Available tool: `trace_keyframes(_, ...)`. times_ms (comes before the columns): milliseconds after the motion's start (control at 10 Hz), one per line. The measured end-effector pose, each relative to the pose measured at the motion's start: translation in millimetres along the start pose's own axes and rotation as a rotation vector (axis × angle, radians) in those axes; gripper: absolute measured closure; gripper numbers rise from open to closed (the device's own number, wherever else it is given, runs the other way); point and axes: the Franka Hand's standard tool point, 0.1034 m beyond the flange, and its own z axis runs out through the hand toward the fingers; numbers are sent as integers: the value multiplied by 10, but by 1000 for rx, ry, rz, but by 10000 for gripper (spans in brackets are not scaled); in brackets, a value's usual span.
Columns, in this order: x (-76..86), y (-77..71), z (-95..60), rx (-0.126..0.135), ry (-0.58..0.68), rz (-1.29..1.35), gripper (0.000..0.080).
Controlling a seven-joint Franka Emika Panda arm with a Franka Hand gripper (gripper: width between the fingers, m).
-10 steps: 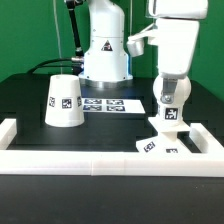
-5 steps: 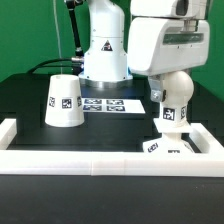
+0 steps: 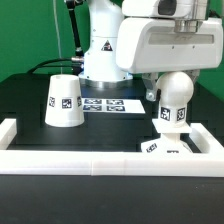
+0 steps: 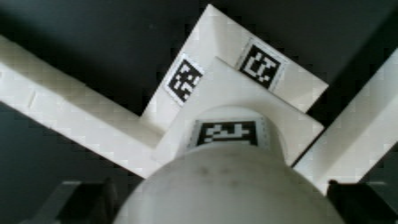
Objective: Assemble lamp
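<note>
At the right of the exterior view, the bulb stands upright on the base, directly under our end effector; it pinches the bulb.

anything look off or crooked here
Nothing stands out. The shade stands upright, wide end down, beside the marker board. The bulb is upright in the hand over the base, which lies flat by the white rail.
</note>
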Motion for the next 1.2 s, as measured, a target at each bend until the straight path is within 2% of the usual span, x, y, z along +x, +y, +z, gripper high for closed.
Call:
trace_keyframes(200, -2, -20, -14, -2, 15, 206, 223)
trace_keyframes(400, -12, -110, -12, 13, 11, 485, 223)
trace_keyframes(700, 30, -199, -19, 36, 13, 717, 223)
trace_keyframes(1200, 31, -216, -17, 59, 1, 1074, 223)
